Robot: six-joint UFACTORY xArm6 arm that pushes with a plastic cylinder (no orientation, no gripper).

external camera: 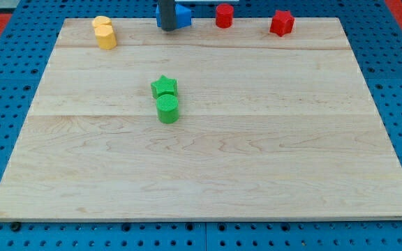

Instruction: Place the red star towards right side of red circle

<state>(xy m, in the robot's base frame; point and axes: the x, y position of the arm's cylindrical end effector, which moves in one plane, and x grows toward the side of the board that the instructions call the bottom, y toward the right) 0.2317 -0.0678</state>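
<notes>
The red star (282, 23) lies at the view's top right, near the board's top edge. The red circle (224, 15) lies to its left, about a block's width away and also at the top edge. My tip (167, 26) is at the top middle, left of the red circle. It stands against a blue block (183, 15), whose shape the rod partly hides. My tip is far from the red star and touches neither red block.
A green star (164, 86) and a green circle (167, 109) touch each other left of the board's middle. Yellow blocks (105, 32) sit at the top left. The wooden board (257, 153) lies on a blue pegboard.
</notes>
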